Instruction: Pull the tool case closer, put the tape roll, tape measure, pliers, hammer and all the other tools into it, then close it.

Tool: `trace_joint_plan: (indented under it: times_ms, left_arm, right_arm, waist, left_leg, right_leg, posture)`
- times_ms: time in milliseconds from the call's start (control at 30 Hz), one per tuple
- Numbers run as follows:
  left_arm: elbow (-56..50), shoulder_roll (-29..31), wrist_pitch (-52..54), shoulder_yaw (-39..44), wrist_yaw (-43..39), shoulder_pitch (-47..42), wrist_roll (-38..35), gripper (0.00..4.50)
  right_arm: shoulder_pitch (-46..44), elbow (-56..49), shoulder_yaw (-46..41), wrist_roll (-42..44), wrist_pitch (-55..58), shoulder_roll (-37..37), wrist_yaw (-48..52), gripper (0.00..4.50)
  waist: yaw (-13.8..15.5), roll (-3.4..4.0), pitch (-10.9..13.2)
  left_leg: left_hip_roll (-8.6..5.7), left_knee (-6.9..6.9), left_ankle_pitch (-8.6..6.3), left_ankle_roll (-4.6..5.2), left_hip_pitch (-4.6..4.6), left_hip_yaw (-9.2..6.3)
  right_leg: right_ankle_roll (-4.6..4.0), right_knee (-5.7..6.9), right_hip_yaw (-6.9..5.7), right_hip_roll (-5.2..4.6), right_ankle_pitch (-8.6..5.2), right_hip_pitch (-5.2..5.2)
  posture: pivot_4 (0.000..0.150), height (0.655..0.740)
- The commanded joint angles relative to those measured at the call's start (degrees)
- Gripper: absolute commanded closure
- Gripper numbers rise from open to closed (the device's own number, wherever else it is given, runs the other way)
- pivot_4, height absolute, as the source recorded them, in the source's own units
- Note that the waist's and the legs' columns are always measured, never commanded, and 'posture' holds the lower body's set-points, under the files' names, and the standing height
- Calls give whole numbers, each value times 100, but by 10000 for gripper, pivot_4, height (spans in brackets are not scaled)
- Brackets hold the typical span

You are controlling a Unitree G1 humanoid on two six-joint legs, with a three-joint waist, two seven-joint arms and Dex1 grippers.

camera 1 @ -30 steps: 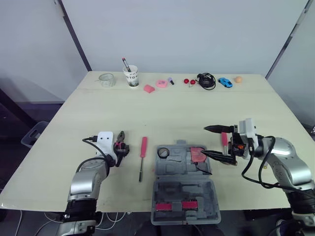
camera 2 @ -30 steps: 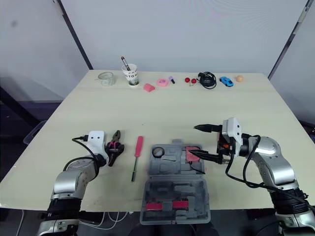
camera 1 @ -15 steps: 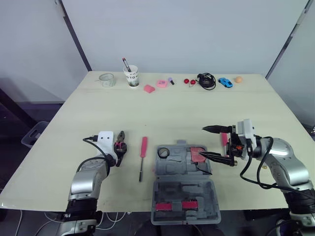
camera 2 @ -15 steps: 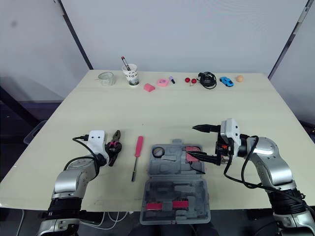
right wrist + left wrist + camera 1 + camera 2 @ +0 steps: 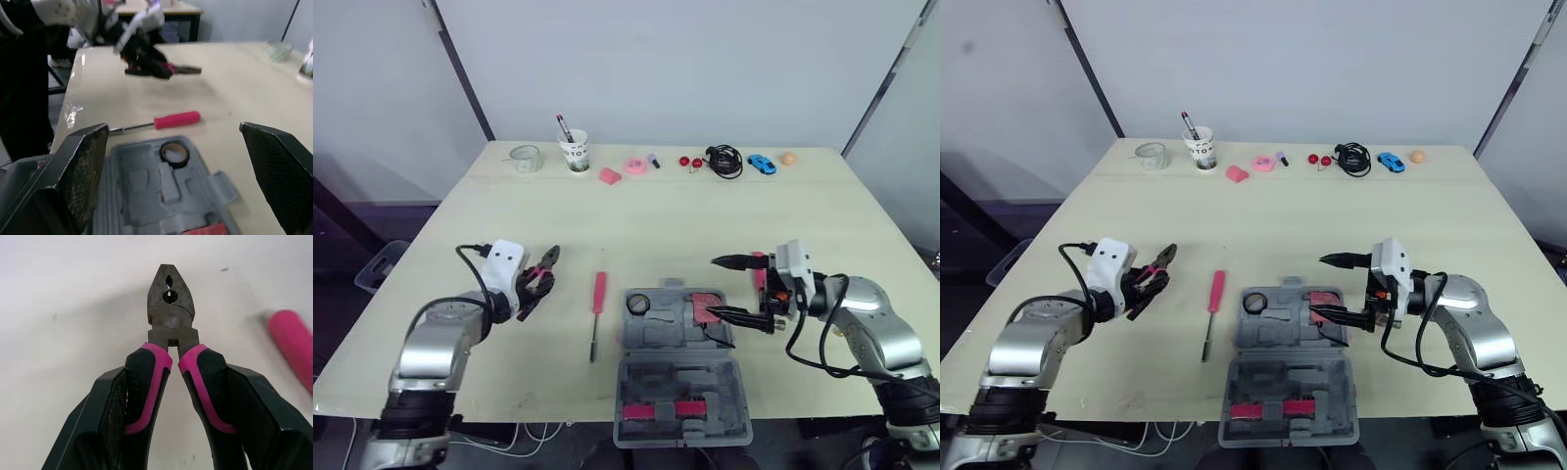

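In the head view, your left gripper (image 5: 530,291) is clamped on the pink handles of the pliers (image 5: 544,272). It holds them seemingly clear of the table (image 5: 636,215), well left of the tool case (image 5: 680,377), with the nose aimed up-table. That reads as a carrying grip, ready for the trip to the case. The case lies open at the near edge, so it looks pulled in already. Your right gripper (image 5: 713,287) hangs spread wide over the case's far right corner, holding nothing. A pink screwdriver (image 5: 596,305) lies just left of the case.

In the left wrist view, both fingers (image 5: 105,431) squeeze the handles from outside, which holds the nose shut and in line with the grip.

In the right wrist view, the wide-set fingers frame the case's tray. The tape roll (image 5: 174,152) sits there in the far left recess. That spread probably suits taking the pliers from your left gripper.
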Motion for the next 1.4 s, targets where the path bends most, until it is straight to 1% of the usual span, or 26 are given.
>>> trace_joint_plan:
  times_ms: [33, 167, 367, 467, 600, 733, 833, 967, 1133, 1367, 1400]
  left_arm:
    - [-372, 282, -112, -423, -833, -432, -165, 19598]
    - [-345, 407, -134, -895, -1678, -936, -333, 19598]
    - [-50, 322, -789, -1686, -2757, -1625, -197, 19598]
    - [299, 247, -1250, -2026, -3224, -1952, -17, 19598]
    - [763, -47, -1658, -2422, -3815, -2463, 116, 19598]
    - [1074, -321, -1892, -2636, -4222, -2742, 222, 19598]
    - [1185, -425, -2003, -2716, -4446, -2805, 274, 19598]
    - [1396, -606, -2153, -2743, -4541, -2911, 424, 19598]
    - [1560, -805, -2130, -2641, -4571, -2987, 436, 19598]
    - [1643, -864, -2159, -2596, -4533, -2971, 485, 19598]
    - [1644, -868, -2148, -2583, -4526, -2968, 478, 19598]
  right_arm:
    - [-192, -205, 105, -321, 107, -107, -269, 0]
    - [-408, -284, 266, -486, 350, -129, -395, 0]
    - [-696, -365, 648, -972, 745, -351, -488, 0]
    - [-895, -375, 791, -1077, 1028, -435, -482, 0]
    - [-1249, -457, 1100, -1330, 1678, -566, -506, 0]
    - [-1688, -358, 1441, -1659, 2132, -543, -641, 0]
    - [-1951, -332, 1681, -1811, 2375, -531, -624, 0]
    - [-2242, -399, 1915, -1903, 2653, -453, -546, 0]
    - [-2408, -490, 2145, -1958, 2851, -404, -458, 0]
    - [-2434, -435, 2356, -2025, 2884, -228, -481, 0]
    - [-2434, -420, 2365, -2039, 2875, -205, -489, 5050]
  waist:
    - [12, 0, 0]
    - [1, 0, 0]
    - [-12, 0, 0]
    - [-3, 1, 1]
    - [-3, 2, 1]
    - [-1, 6, 4]
    - [-21, 6, 4]
    - [-13, 6, 4]
    - [-6, 6, 3]
    - [-12, 7, 3]
    - [-10, 7, 3]
  left_leg:
    - [-1, 3, 0, 0, -5, -3]
    - [-2, 8, 0, 0, -30, -8]
    - [1, 8, 1, 0, -45, -13]
    - [0, 9, 1, 0, -46, -14]
    - [1, 36, 1, 1, -54, -18]
    - [3, 76, 0, 3, -69, -24]
    - [3, 85, 0, 3, -69, -24]
    - [3, 88, 0, 3, -68, -28]
    - [3, 96, 0, 3, -94, -34]
    - [3, 104, 1, 4, -115, -60]
    - [3, 106, 1, 4, -119, -65]
  right_leg:
    - [0, -1, -3, 0, 0, -1]
    - [1, -2, -11, 2, 0, -23]
    - [0, 1, -9, 15, 0, -34]
    - [0, 1, -9, 16, 0, -35]
    - [1, 11, -9, 21, 0, -34]
    - [2, 25, -11, 24, 0, -35]
    - [2, 36, -8, 24, 0, -35]
    - [1, 68, -8, 26, -2, -47]
    - [1, 76, -10, 28, -1, -67]
    - [0, 77, -35, 29, -1, -76]
    - [0, 77, -40, 29, -1, -76]
  posture:
    - [1500, 7400]
    - [1500, 7400]
    - [1500, 7400]
    - [1500, 7400]
    - [1500, 7400]
    - [1500, 7400]
    - [1500, 7400]
    - [1500, 7400]
    - [1500, 7400]
    - [1500, 7400]
    - [1500, 7400]
